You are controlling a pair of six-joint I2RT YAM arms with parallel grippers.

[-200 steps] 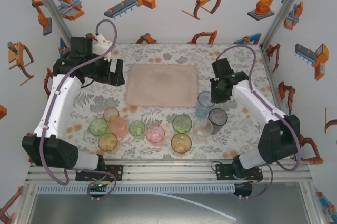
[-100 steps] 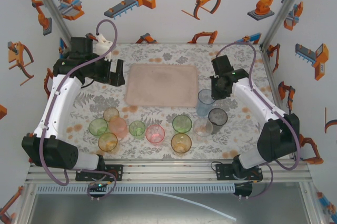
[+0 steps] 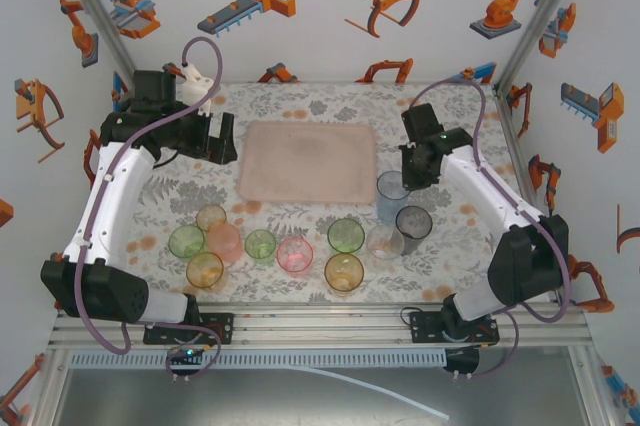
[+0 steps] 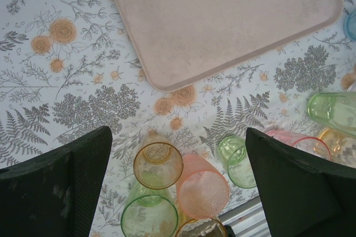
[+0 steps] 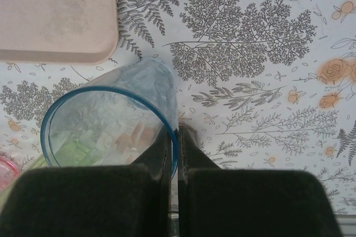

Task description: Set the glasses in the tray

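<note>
We see floral desk point(image 3: 450, 116), robot-print walls point(image 3: 320, 41), eleven translucent plastic tumblers point(image 3: 294, 253), one pale pink rectangular tray point(image 3: 308, 160); right pincer point(image 5: 173, 135) clamps pale blue tumbler point(image 5: 105, 117), left pincer point(image 4: 178, 139) wide apart, empty.

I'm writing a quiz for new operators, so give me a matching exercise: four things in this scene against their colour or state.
1 blue tumbler
2 tray
3 left gripper
4 grey tumbler

A open above the tabletop
B wall pinched by the right gripper
C pale pink and flat
D standing ungripped on the tabletop

Pairs: 1-B, 2-C, 3-A, 4-D
</note>
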